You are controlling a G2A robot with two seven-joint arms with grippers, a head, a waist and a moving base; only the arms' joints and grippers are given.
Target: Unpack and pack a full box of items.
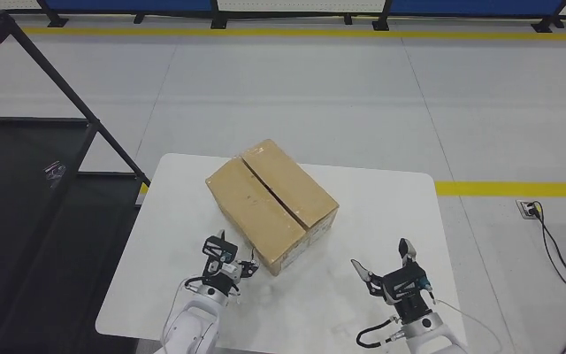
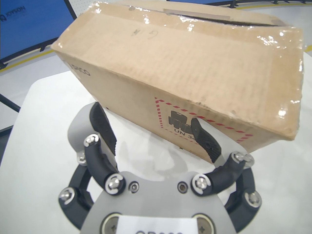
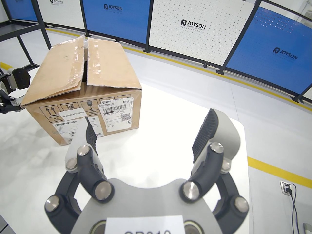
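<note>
My left end effector and right end effector, both gaping and empty, face the box.

Left gripper: fingers spread wide, nothing between them, wrist angled forward and inward. White left arm extends up from near edge in top view. Right gripper: jaws wide apart, empty, ribbed black pads facing each other. Grippers well apart.

On box: barcode label; arrow signs; red-dashed mark.
</note>
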